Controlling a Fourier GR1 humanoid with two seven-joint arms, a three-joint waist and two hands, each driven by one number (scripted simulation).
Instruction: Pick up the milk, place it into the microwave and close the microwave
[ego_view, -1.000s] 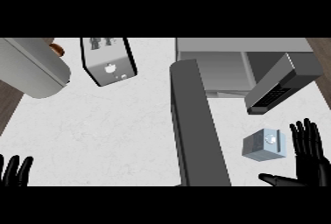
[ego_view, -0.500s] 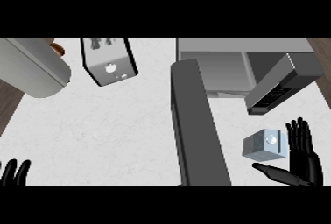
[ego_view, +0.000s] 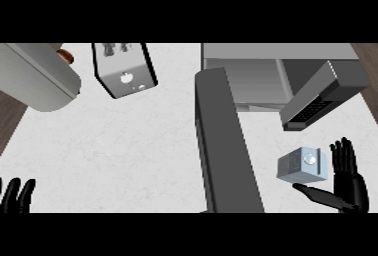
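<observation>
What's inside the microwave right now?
The microwave looks empty: only bare grey walls show, with its door swung open. The far right part hides behind its control panel. The milk sits outside on the counter.

The milk (ego_view: 303, 166) stands right of the open microwave door (ego_view: 225, 145).

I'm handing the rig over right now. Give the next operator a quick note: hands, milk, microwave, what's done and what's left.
Right hand: open, fingers straight, thumb out, right beside the milk, not gripping it.
Left hand: open, resting at the lower left edge.
Milk: standing on the counter, right of the microwave door.
Microwave: door swung open.
Done: nothing yet.
Left: grasp milk, place it inside, close the door.
</observation>
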